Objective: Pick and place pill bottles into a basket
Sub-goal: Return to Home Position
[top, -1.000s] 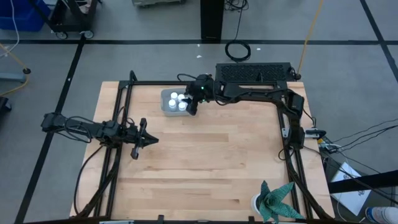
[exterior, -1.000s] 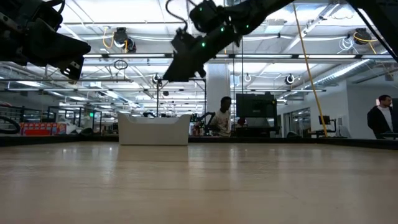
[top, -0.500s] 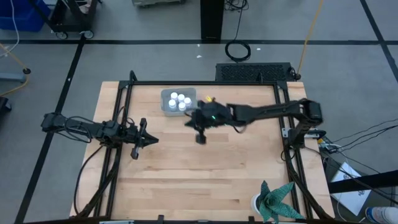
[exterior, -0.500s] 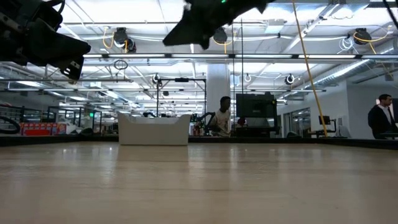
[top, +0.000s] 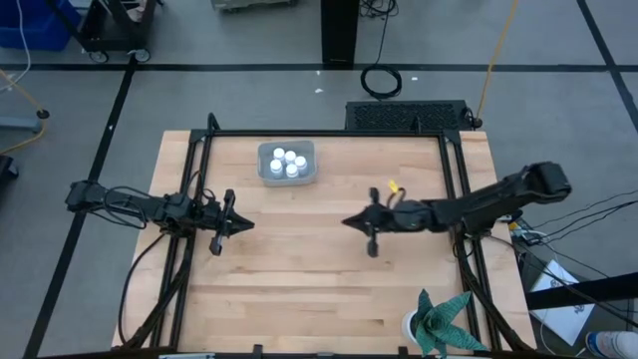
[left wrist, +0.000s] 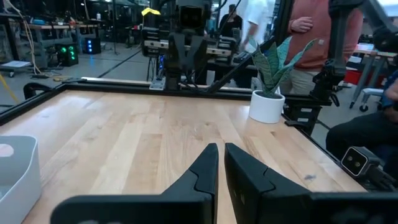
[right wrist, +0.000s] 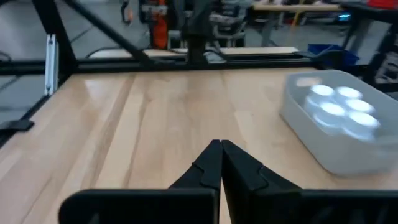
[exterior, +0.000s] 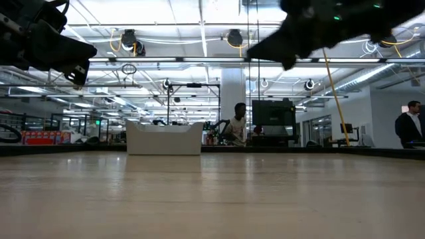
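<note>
Item: basket at far edge of bench, 5 pill bottles upright inside | right arm: above bench right of centre, well apart from basket, jaws together, empty | left arm: left edge, jaws together | advice: fold right arm home high and slow, clear of plant pot

Low view: the wall of the basket conceals its contents. Left wrist view: the frame edge cuts off the basket. Right wrist view: only the caps of the pill bottles show; their bodies are indistinct behind the wall.
</note>
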Controlling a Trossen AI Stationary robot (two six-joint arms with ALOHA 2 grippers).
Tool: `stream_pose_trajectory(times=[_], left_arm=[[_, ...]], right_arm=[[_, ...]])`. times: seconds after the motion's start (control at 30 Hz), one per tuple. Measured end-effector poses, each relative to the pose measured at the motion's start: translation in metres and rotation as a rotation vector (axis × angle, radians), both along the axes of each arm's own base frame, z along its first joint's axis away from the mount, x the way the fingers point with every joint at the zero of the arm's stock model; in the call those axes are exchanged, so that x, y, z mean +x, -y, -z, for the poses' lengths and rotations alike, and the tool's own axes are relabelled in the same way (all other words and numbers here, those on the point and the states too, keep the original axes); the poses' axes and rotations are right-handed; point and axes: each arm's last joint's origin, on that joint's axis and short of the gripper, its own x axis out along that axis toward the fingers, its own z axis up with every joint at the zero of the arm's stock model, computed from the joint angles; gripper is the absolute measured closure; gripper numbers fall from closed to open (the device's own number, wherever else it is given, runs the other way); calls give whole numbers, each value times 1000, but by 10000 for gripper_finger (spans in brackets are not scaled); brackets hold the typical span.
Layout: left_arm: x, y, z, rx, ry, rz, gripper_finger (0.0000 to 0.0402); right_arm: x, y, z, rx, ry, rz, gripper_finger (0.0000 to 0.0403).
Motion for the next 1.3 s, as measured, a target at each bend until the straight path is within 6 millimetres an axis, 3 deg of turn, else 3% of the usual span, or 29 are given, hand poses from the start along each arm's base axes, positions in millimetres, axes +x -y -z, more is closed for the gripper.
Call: stream_pose_trajectory(times=[0.57, 1.3], left_arm=[[0, 0, 0, 0, 0, 0, 371], [0, 0, 0, 0, 0, 0, 371]], right_arm=[[-114, 19, 46, 30, 151, 60, 403], [-177, 33, 46, -3, 247, 88, 403]])
